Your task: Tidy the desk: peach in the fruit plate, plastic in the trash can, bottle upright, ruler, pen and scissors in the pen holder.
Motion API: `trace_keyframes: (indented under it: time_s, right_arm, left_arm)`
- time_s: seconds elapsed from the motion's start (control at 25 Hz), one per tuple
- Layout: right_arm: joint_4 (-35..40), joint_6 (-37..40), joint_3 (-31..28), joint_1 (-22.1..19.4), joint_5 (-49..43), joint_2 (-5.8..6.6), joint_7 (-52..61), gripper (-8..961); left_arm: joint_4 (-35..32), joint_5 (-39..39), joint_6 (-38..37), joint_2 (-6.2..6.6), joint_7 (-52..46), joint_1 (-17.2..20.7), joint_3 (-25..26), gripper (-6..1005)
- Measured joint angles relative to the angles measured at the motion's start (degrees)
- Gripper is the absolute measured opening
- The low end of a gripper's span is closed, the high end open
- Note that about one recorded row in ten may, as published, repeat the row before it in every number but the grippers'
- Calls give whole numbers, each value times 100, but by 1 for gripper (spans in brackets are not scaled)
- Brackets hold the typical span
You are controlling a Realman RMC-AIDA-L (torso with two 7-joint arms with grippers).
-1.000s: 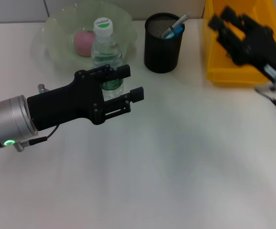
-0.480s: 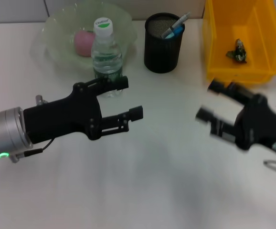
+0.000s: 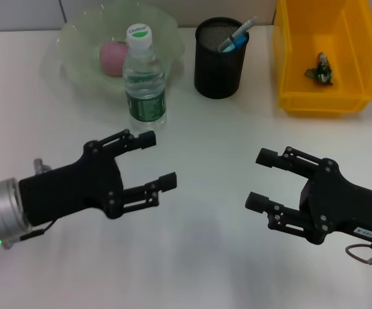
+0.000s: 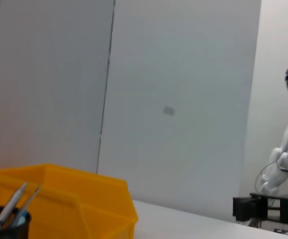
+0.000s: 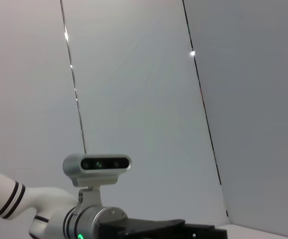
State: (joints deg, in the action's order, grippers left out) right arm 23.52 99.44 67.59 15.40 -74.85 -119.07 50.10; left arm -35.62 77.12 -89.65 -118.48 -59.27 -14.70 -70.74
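Nearby, the left gripper [image 3: 152, 161] and right gripper [image 3: 262, 179] are held over the desk [image 3: 205, 257], fingers spread apart, nothing gripped.

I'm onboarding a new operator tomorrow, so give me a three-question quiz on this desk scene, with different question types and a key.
1. True or false: the water bottle lies on its side.
2. Multiple choice: where is the peach? A) in the yellow bin B) in the fruit plate C) in the pen holder
3. Short answer: what is each gripper holding?

Key
1. False; it stands upright in front of the fruit plate.
2. B. The yellow bin holds only a scrap of plastic; the pen holder holds pens.
3. Nothing; the left gripper and right gripper both hang open over the desk.
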Motion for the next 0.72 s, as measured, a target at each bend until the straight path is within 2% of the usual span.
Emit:
trace_keyframes:
  time_s: [0.28, 0.44, 0.72]
  right_arm:
    - [-38, -31, 55, 95, -9, -5, -4, 725]
    - [-58, -40, 79, 110, -20, -14, -6, 724]
    - [-166, -50, 155, 129, -30, -26, -9, 725]
  left_arm:
    - [47, 9, -87, 13, 95, 217, -133, 802]
    - [209, 13, -446, 27, 405, 326, -267, 802]
    - [265, 14, -701, 27, 444, 499, -215, 802]
